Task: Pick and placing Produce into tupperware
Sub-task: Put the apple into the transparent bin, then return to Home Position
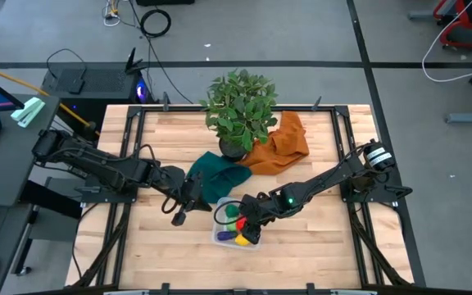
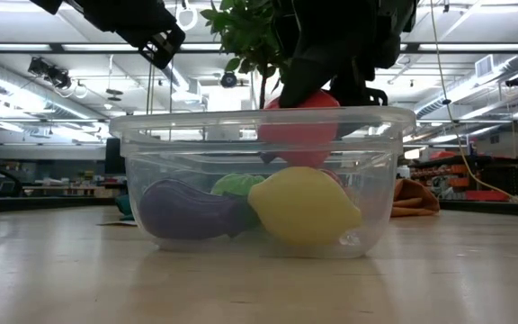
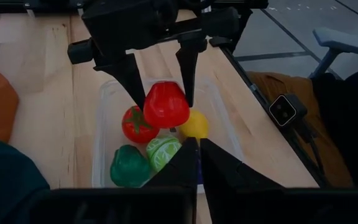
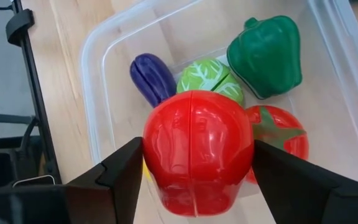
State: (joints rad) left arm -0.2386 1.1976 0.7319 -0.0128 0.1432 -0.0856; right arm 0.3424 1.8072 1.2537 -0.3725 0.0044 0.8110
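Clear plastic tupperware (image 1: 220,236) sits at your table's (image 1: 318,238) front centre, holding a tomato (image 3: 135,124), lemon (image 2: 304,207), eggplant (image 4: 152,78), lettuce (image 3: 162,152) and green pepper (image 4: 267,56). Your right gripper (image 3: 160,99) hangs over it, fingers clamped on a red pepper (image 4: 197,149). Left gripper (image 1: 180,215) waits just beside, fingers together.

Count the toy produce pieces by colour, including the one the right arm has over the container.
Red: 2, the red pepper between the right gripper's jaws, and the tomato
Green: 2, the green pepper and the cabbage
Purple: 1, the eggplant
Yellow: 1, the lemon
Total: 6, all in or over the container
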